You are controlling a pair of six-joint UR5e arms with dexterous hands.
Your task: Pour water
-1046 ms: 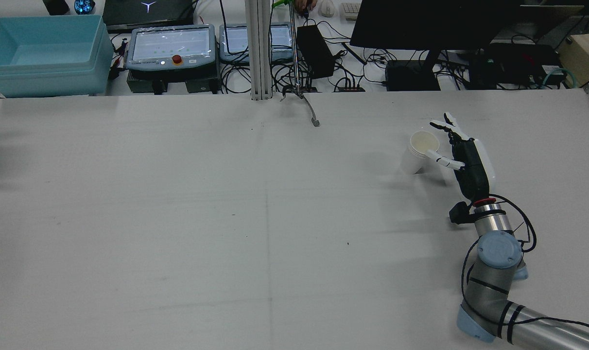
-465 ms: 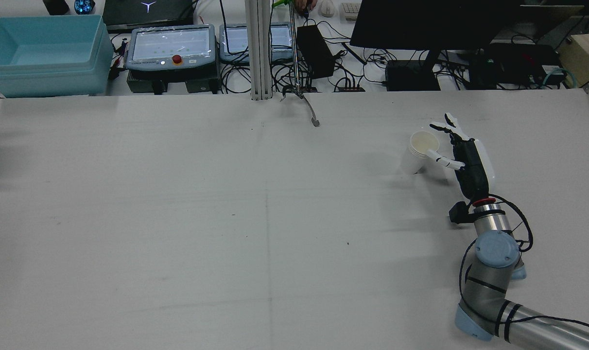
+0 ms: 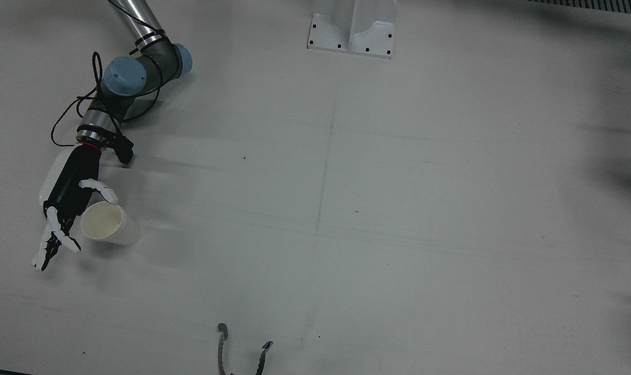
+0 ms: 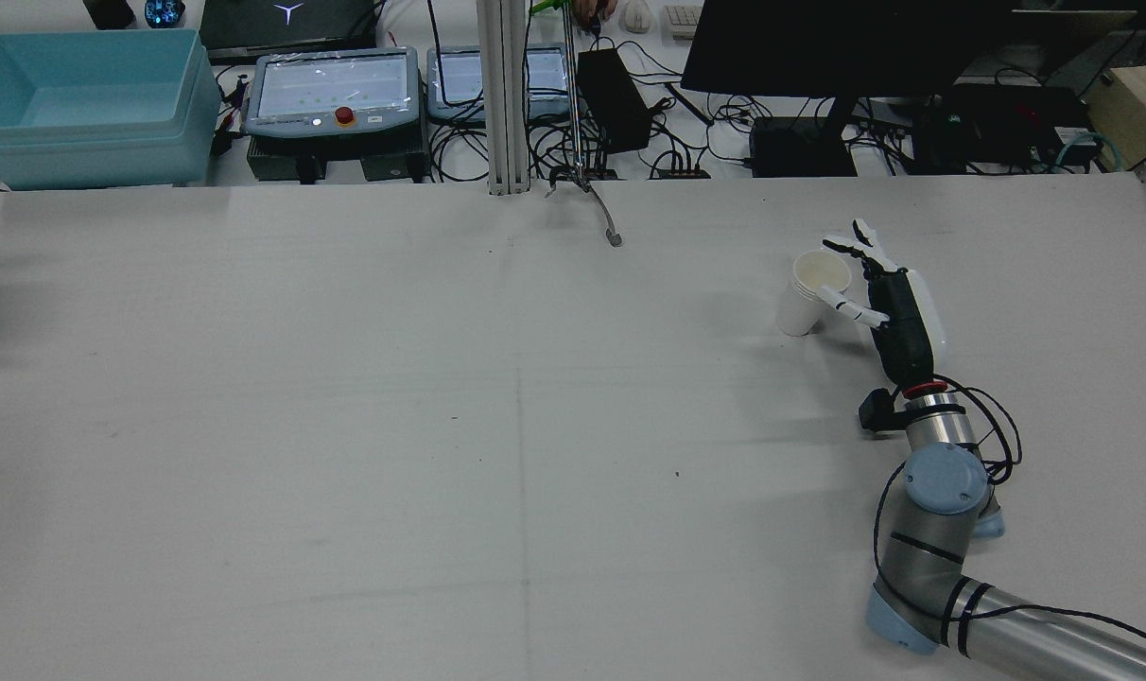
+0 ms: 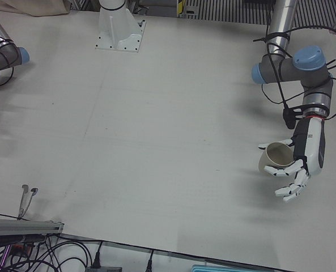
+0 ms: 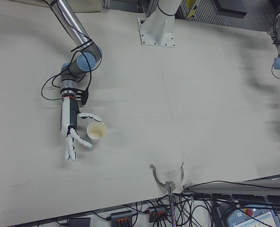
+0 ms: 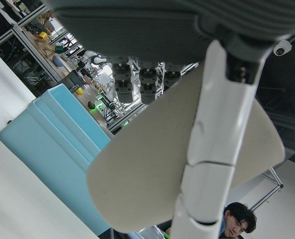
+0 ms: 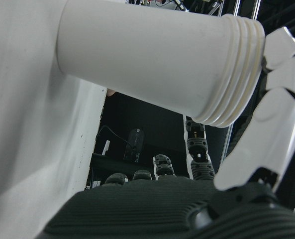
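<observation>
On the right half of the table [image 4: 441,426], the right hand [image 4: 899,312] is seen beside a stack of white cups [image 4: 805,298], which stands upright on the table. Its fingers [image 4: 861,241] are held straight and spread past the stack's far side, gripping nothing, while the thumb is laid against the rim on the near side. On the other half, shown only from the left-front and left hand cameras, a paper cup [image 5: 272,158] is held tipped on its side above the table by the left hand [image 5: 306,153], caught between the thumb and the loosely curled fingers [image 5: 292,187]. At the table's far edge a thin metal tool [image 4: 601,213] is seen hanging onto the surface beside an aluminium post [image 4: 503,95]. Beyond the edge, two teach pendants [image 4: 332,90], a blue bin [image 4: 86,104], a dark monitor [image 4: 847,43] and tangled cables are lined up.
</observation>
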